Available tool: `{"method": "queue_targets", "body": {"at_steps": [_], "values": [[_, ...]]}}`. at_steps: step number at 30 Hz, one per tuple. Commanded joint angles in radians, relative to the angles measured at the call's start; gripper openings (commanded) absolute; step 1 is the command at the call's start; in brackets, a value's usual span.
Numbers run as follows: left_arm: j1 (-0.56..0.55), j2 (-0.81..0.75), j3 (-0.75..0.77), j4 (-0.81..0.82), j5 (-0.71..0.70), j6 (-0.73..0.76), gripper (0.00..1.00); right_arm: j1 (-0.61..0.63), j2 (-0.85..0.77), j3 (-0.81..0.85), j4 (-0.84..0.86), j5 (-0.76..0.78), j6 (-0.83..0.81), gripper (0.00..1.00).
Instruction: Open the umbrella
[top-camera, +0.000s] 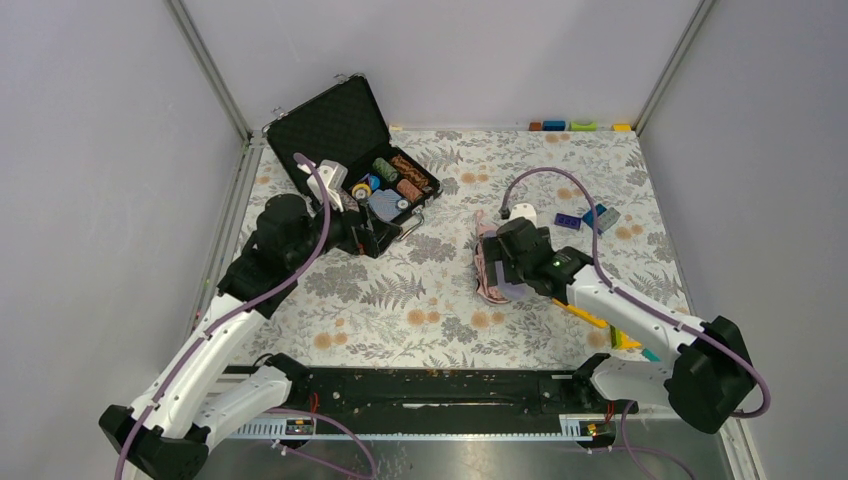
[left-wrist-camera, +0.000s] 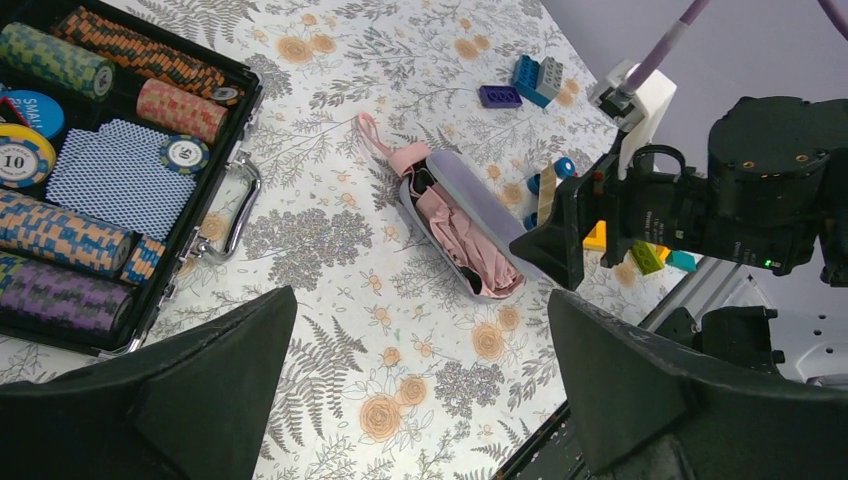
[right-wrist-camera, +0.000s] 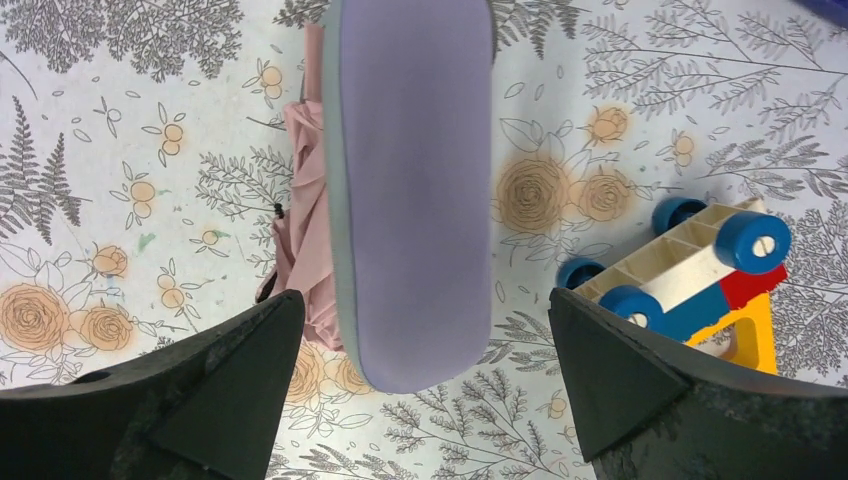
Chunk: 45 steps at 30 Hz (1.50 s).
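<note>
Counter (top-camera: 420, 300), floral cloth, both arms reaching in from the near edge.

Umbrella (top-camera: 487, 272) lies right of centre, folded shut, pale pink fabric bunched, black showing in the folds. Left wrist view: it lies at a slant (left-wrist-camera: 465, 235), with a pink strap loop (left-wrist-camera: 368, 135) at its far end. A lilac-grey sleeve (left-wrist-camera: 495, 205) lies lengthwise against it and partly over it. Right wrist view: the sleeve (right-wrist-camera: 410, 190) fills the middle and the pink fabric (right-wrist-camera: 308, 210) pokes out along its left edge.

Right fingers (right-wrist-camera: 250, 350): spread as wide as they go and holding nothing. They sit above the umbrella and sleeve with the sleeve's near end between them (contact with either cannot be told). Top view puts them (top-camera: 497, 268) right over the bundle.

Left fingers (left-wrist-camera: 250, 350): also fully spread and empty. They are well apart from the umbrella, near the front corner of an open black case (top-camera: 330, 125) at the counter's far left. In the top view they (top-camera: 375, 238) point toward the middle of the counter.

The case holds rolls of patterned chips (left-wrist-camera: 60, 235), loose chips and a blue-backed card deck (left-wrist-camera: 115, 175).

A toy car (right-wrist-camera: 690, 265) with blue wheels lies wheels-up just right of the sleeve. A purple brick (top-camera: 568, 221) and a blue-grey brick (top-camera: 601, 215) lie beyond the right arm.
</note>
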Motion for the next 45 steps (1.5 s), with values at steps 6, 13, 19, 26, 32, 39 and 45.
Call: {"method": "queue_targets", "body": {"at_steps": [6, 13, 19, 26, 32, 39, 45], "values": [[0.005, -0.003, 0.015, 0.046, 0.031, -0.007, 0.99, 0.007, 0.125, 0.062, -0.048, 0.004, 0.019, 0.9], [0.005, -0.006, 0.019, 0.032, 0.001, 0.008, 0.99, -0.04, 0.063, 0.061, -0.069, 0.051, 0.0, 0.84], [0.004, 0.007, 0.021, 0.033, 0.014, 0.006, 0.99, -0.103, 0.05, 0.046, -0.069, 0.075, -0.029, 0.86], [0.003, 0.017, 0.018, 0.034, 0.013, 0.009, 0.99, -0.263, 0.129, 0.065, -0.071, -0.032, -0.035, 0.9], [0.004, 0.033, 0.021, 0.029, 0.006, 0.016, 0.99, -0.389, 0.131, 0.086, -0.074, -0.176, -0.044, 0.98], [0.004, 0.023, 0.017, 0.036, 0.031, 0.004, 0.99, -0.394, 0.036, 0.12, -0.084, -0.457, -0.035, 1.0], [0.003, 0.009, 0.019, 0.037, 0.034, 0.002, 0.99, -0.184, -0.063, 0.107, -0.025, -0.277, -0.046, 1.0]]}}
